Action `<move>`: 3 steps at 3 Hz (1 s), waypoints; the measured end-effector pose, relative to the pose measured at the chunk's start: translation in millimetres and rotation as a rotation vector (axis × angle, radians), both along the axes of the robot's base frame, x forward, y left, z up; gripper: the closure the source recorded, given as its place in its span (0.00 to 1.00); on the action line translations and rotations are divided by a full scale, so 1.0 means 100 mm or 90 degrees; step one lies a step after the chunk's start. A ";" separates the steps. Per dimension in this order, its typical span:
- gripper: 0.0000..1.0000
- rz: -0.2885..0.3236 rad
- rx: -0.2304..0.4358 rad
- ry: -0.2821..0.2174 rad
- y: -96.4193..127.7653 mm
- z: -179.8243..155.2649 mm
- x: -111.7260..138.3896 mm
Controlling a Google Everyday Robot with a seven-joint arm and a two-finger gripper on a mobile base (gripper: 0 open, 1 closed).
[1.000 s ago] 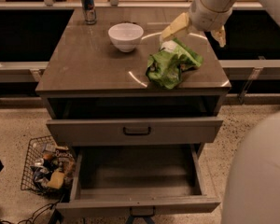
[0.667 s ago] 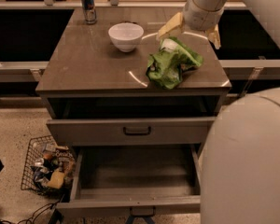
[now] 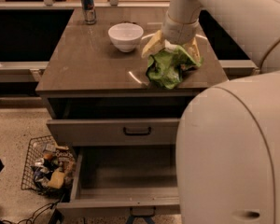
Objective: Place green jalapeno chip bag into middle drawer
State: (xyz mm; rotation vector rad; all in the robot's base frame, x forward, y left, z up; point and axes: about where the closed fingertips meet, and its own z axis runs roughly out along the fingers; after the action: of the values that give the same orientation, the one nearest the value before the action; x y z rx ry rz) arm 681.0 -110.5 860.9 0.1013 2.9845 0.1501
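The green jalapeno chip bag (image 3: 167, 70) lies crumpled on the brown cabinet top (image 3: 88, 64), near its right front corner. My gripper (image 3: 172, 48) is directly over the bag's top; its two yellowish fingers (image 3: 151, 43) are spread apart, one on each side of the upper part of the bag. The middle drawer (image 3: 123, 208) is pulled out below, a deep grey box with a bare floor, straight under the cabinet front. A shallower drawer front with a black handle (image 3: 137, 131) sits above it, slightly out.
A white bowl (image 3: 126, 35) stands left of the bag. A dark can (image 3: 87, 6) stands at the back of the top. A wire basket of clutter (image 3: 46, 169) is on the floor to the left. My pale body (image 3: 233, 148) fills the right foreground.
My gripper has come down and in over the bag, fingers now on either side of its top. My arm and body fill more of the right side. The bag has not moved.
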 end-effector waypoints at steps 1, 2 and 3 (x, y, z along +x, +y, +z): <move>0.17 0.003 -0.002 0.009 0.03 -0.07 -0.02; 0.40 0.003 -0.001 0.009 0.04 -0.09 -0.01; 0.72 0.003 -0.001 0.009 0.05 -0.12 0.01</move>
State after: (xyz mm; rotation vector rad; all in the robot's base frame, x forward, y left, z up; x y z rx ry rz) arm 682.0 -105.2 848.7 0.0946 2.9994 0.1480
